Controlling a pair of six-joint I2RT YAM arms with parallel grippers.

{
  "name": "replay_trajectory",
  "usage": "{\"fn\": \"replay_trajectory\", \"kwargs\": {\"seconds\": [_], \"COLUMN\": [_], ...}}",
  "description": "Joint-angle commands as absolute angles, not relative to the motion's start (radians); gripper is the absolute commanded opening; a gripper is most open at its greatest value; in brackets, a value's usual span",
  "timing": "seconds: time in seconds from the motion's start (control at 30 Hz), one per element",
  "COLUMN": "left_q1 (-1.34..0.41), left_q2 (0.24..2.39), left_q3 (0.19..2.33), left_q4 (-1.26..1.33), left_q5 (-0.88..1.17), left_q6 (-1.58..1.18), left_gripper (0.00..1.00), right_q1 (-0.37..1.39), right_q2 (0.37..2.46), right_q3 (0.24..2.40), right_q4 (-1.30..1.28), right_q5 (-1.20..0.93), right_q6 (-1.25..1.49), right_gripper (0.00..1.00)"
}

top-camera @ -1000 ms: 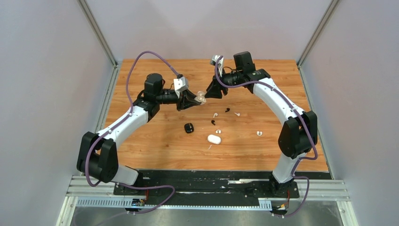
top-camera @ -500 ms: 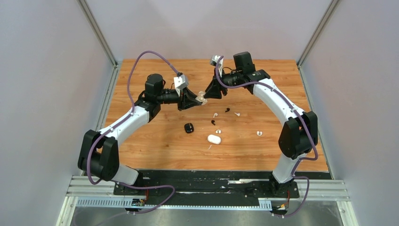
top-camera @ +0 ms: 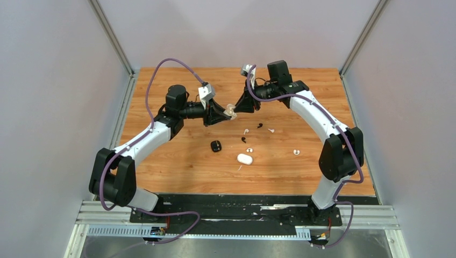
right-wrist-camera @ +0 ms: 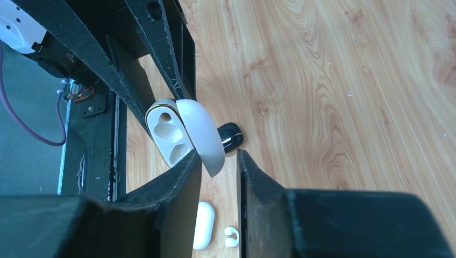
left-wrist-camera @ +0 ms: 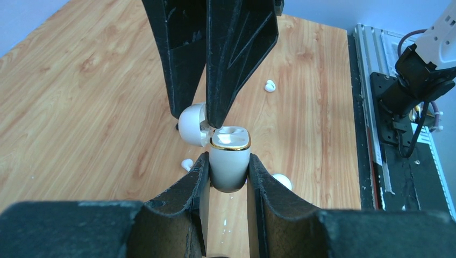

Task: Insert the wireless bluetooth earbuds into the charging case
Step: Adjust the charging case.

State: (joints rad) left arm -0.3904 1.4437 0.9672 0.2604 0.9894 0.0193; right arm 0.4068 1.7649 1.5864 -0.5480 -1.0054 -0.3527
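Wood-grain tabletop (top-camera: 177, 166) — plain grey walls (top-camera: 54, 107) (metal corner posts (top-camera: 110, 35)), even light.

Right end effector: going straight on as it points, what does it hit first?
Probably the open lid of the white charging case, between its fingers; the left end effector holding the case lies just beyond.

Smooth glossy white plastic charging case (left-wrist-camera: 229, 166), matt wood-grain table top (left-wrist-camera: 80, 97)

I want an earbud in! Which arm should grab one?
Right, probably. The left gripper is clamped on the open case; the right gripper is only at its lid, with earbuds lying nearby.
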Motion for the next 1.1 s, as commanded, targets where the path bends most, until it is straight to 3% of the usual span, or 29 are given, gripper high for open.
{"fn": "replay_trajectory", "kwargs": {"seconds": [0.0, 0.17, 0.33, 0.43, 0.57, 0.67, 0.8, 0.97, 1.07], "left_q1": [-0.393, -0.393, -0.393, -0.393, -0.393, -0.393, -0.393, -0.389, -0.369], "left_q2": [1.434, 1.434, 1.442, 1.456, 1.456, 1.454, 1.453, 1.422, 1.401], "left_q3": [0.964, 0.961, 0.954, 0.986, 0.970, 0.959, 0.964, 1.038, 1.086], "left_q4": [0.335, 0.339, 0.347, 0.272, 0.290, 0.299, 0.257, 0.041, -0.031], "left_q5": [0.990, 0.979, 0.942, 0.891, 0.874, 0.856, 0.813, 0.812, 0.816], "left_q6": [0.006, -0.007, -0.055, -0.082, -0.098, -0.121, -0.120, -0.043, -0.081], "left_gripper": [0.00, 0.00, 0.00, 0.11, 0.10, 0.30, 0.48, 0.79, 0.85], "right_q1": [0.411, 0.411, 0.414, 0.416, 0.425, 0.439, 0.446, 0.459, 0.479], "right_q2": [1.720, 1.715, 1.713, 1.711, 1.709, 1.708, 1.712, 1.709, 1.699], "right_q3": [1.584, 1.577, 1.584, 1.593, 1.604, 1.610, 1.626, 1.621, 1.609], "right_q4": [-0.528, -0.533, -0.533, -0.532, -0.532, -0.533, -0.529, -0.532, -0.552], "right_q5": [-1.041, -1.046, -1.030, -0.986, -0.936, -0.865, -0.798, -0.720, -0.683], "right_q6": [-0.364, -0.367, -0.377, -0.403, -0.438, -0.476, -0.500, -0.576, -0.667], "right_gripper": [0.26, 0.01, 0.00, 0.00, 0.00, 0.00, 0.00, 0.00, 0.00]}}
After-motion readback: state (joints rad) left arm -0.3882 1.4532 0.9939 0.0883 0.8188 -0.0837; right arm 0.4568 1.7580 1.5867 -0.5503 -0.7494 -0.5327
